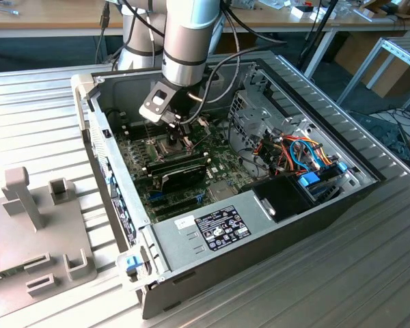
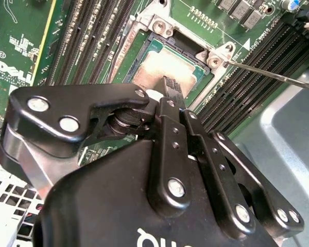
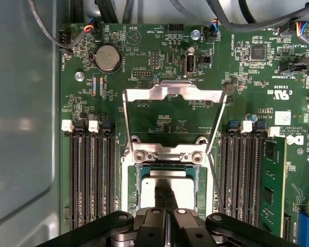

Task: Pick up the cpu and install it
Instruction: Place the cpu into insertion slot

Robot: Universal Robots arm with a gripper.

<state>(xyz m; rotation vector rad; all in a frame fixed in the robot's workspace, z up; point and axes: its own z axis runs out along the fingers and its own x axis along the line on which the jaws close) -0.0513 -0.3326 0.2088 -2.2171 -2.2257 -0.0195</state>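
The cpu (image 3: pixel 185 191) is a small silver-grey square lying flat in the socket of the green motherboard (image 3: pixel 237 67); the second wrist view also shows the cpu (image 2: pixel 154 67). The hinged metal socket frame (image 3: pixel 175 92) is swung open, back over the board, and its thin lever rod (image 2: pixel 273 77) sticks out to the side. My gripper (image 3: pixel 165 194) hangs straight over the cpu with its two black fingers together, tips at or just above the metal top. In the exterior view the gripper (image 1: pixel 184 133) reaches down into the open computer case and partly hides the socket.
Rows of black memory slots (image 3: pixel 90 175) flank the socket, with one green memory module (image 3: pixel 273 185) seated. A black oblong module (image 1: pixel 181 174), a drive cage (image 1: pixel 249 113), coloured cables (image 1: pixel 304 154) and the power supply (image 1: pixel 212 229) crowd the case. A grey fixture (image 1: pixel 41 225) stands outside.
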